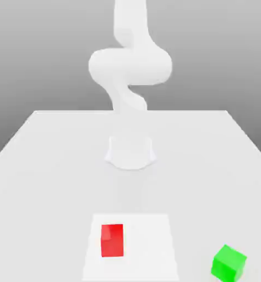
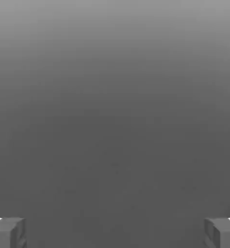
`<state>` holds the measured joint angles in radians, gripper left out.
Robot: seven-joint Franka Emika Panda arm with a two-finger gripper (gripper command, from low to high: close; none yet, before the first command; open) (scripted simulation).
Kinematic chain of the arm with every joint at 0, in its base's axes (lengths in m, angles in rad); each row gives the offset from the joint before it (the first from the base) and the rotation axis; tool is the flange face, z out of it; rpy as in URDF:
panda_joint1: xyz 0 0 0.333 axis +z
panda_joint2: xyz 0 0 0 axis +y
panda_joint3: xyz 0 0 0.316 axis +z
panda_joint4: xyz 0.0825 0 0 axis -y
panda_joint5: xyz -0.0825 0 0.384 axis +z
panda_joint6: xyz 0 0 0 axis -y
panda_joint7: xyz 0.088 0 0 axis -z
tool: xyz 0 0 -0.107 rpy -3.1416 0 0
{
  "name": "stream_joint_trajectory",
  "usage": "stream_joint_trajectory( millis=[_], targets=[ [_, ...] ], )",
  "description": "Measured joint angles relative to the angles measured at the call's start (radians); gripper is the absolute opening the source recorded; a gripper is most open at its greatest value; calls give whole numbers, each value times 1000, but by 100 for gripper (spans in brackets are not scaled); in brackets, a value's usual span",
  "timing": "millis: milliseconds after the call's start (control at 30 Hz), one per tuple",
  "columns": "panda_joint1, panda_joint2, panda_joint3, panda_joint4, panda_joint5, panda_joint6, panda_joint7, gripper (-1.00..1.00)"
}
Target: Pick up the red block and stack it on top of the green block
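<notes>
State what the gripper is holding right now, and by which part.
Nothing is held. The gripper is open with an empty gap between its fingers. The small red cube and the small green cube both rest on the white table.

We see a pale white tabletop (image 1: 39,165) with a brighter white square patch (image 1: 149,242) at six o'clock.

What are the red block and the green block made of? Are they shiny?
Red block: looks like smooth, matte plastic or painted wood, with flat even colour and no glints. Green block: the same plain, dull finish. It's a simulator's render, so the real material is anyone's guess.
</notes>
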<state>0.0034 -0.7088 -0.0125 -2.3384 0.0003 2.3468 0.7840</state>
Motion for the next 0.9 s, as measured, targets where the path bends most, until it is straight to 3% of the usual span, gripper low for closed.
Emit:
stream_joint_trajectory(
  millis=[700,900],
  targets=[
    [-13,768,-71,-319,20,397,-147,0],
    [-38,985,-38,-304,61,571,-182,0]
  ],
)
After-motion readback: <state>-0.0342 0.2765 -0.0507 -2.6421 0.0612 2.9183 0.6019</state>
